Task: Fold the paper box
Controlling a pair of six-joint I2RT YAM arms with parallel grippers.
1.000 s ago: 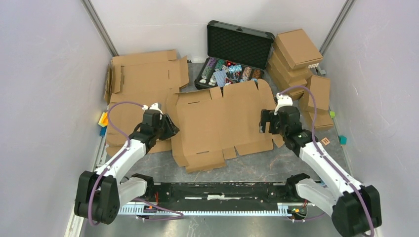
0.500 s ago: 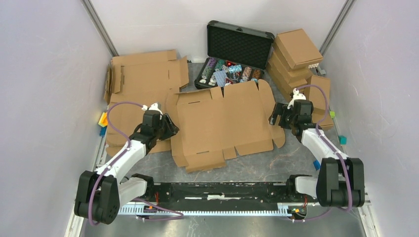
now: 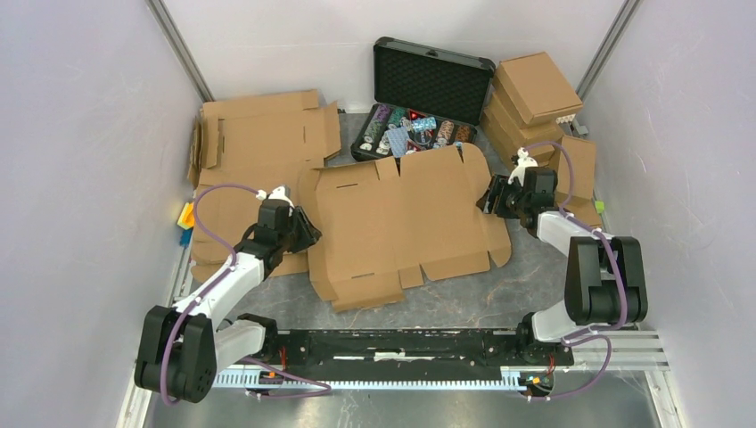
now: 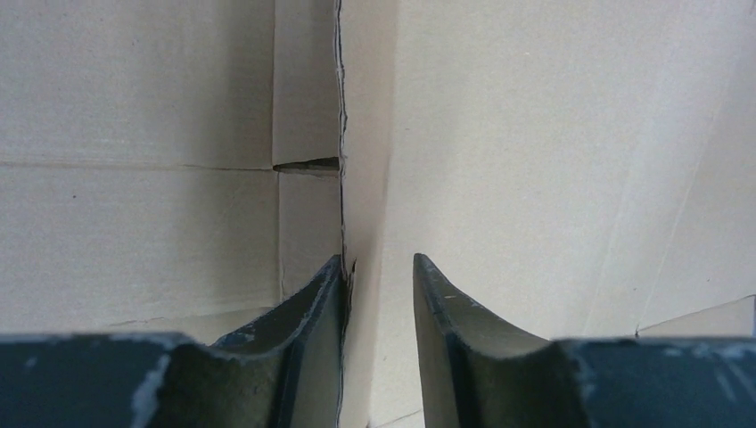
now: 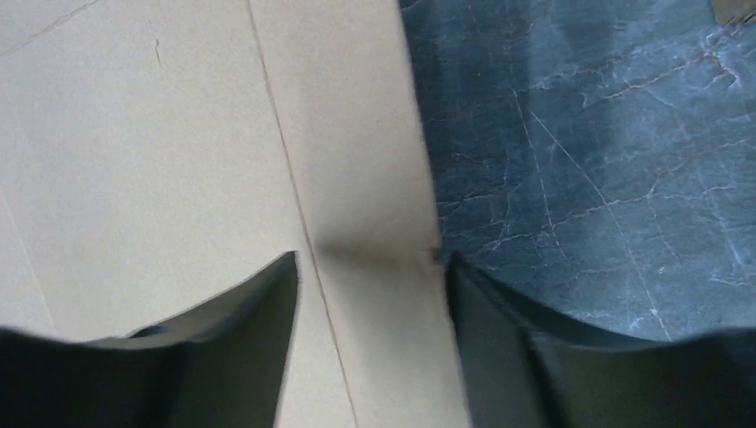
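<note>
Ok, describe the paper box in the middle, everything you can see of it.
The paper box is one plain brown corrugated sheet, die-cut with flaps, tabs, slots and crease lines, lying unfolded and flat on the table. Its left edge overlaps other flat cardboard. The left tool straddles that left edge, the right tool the right edge flap; both stand open, neither clamped.

Right arm (image 3: pixel 599 272): a second ago it stretched low out to the far right. It has since swung inward and folded, and its elbow now stands up beside the right end of the base rail.

Right hand (image 3: pixel 491 198): moved back along the right side of the paper box (image 3: pixel 401 223). It now sits astride that edge, one finger over cardboard, the other over bare tabletop (image 3: pixel 535 276).
</note>
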